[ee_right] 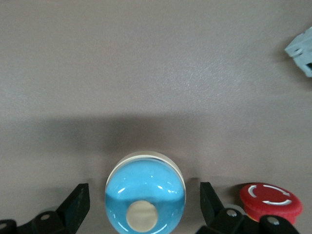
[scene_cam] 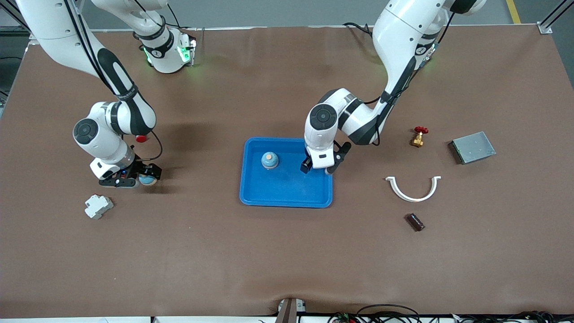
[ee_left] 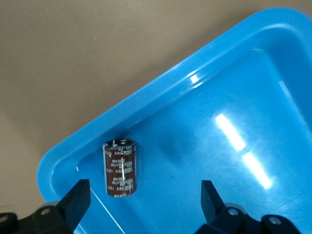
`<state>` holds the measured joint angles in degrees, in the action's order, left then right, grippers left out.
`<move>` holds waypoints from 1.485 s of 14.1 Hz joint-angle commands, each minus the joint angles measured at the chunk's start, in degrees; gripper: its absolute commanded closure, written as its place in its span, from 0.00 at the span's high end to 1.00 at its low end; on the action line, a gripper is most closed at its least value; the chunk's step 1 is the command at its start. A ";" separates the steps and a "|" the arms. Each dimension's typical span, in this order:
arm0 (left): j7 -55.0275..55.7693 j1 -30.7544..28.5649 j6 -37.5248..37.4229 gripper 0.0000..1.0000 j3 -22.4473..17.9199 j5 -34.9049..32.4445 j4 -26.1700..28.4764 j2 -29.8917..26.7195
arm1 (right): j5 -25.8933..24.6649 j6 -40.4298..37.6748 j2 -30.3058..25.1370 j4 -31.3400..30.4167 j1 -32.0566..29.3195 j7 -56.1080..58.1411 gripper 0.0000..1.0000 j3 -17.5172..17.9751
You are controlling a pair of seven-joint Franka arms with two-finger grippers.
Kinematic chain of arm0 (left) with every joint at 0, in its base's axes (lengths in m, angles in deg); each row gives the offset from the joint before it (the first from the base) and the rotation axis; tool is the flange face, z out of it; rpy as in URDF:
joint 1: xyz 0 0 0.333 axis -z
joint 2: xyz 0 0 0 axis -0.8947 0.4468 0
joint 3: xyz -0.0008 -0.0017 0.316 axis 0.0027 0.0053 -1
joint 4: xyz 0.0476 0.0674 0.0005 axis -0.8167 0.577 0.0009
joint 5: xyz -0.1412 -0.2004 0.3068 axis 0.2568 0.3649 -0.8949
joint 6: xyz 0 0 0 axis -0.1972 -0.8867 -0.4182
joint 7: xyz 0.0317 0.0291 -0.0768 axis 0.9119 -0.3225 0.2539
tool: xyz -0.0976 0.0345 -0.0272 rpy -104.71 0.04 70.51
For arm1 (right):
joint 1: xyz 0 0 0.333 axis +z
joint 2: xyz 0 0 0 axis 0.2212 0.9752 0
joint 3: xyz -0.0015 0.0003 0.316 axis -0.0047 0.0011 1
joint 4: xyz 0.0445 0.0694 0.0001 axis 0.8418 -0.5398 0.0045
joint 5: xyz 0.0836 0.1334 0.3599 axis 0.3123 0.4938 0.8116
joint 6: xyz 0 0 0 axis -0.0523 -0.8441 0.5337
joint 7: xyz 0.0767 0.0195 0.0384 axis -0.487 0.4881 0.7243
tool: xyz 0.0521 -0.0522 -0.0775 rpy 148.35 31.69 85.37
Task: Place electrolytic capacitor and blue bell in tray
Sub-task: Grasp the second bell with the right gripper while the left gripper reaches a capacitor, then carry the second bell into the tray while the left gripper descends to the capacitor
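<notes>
Left gripper (scene_cam: 319,168): fingers spread, over the tray (scene_cam: 287,197) at its 3 o'clock edge in the front view. You see the electrolytic capacitor (ee_left: 119,168) inside the tray, near a corner. Right gripper (ee_right: 145,202): fingers spread, astride the blue bell (scene_cam: 148,180), at the tray's 9 o'clock.

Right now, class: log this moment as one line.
left gripper: open over tray | capacitor: in tray | right gripper: open around blue bell on table

A robotics lab: two white Franka arms mounted at a brown-covered table (scene_cam: 287,251), aluminium framing and cables along its edges.
</notes>
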<state>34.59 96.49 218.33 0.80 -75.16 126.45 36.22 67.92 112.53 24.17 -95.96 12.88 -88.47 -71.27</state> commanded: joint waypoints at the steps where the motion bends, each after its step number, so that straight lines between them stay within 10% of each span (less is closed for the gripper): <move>1: -3.63 -0.50 -7.04 1.00 -0.19 -4.11 -3.95 -0.72 | 0.79 0.73 -0.17 -0.56 1.21 -2.04 1.00 0.11; 3: -12.14 -1.73 -12.41 1.00 -0.36 -5.62 -4.66 -1.77 | 0.79 0.55 -0.17 -0.56 1.30 -2.04 0.91 0.02; 5: -20.86 -5.06 -15.15 1.00 -0.27 -5.63 -4.66 -3.61 | 0.79 0.38 -0.17 -0.56 1.74 -2.04 0.10 0.02; 6: -22.98 -6.73 -15.51 1.00 -0.27 -5.63 -4.66 -4.41 | 0.79 0.29 -0.25 -0.56 1.74 -2.13 0.00 0.02; 15: -41.35 -20.00 -15.78 1.00 -0.36 -8.97 -6.51 -6.09 | 0.79 -21.93 -2.72 12.78 8.84 -17.74 0.00 0.29; 21: -43.56 -25.11 -13.23 1.00 -0.36 -11.87 -7.47 -3.72 | 0.79 -22.48 1.14 22.71 21.85 -44.53 0.00 0.29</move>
<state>-8.58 71.91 203.98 0.01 -85.54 120.22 30.95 68.16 91.03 22.20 -77.87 31.28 -125.98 -70.41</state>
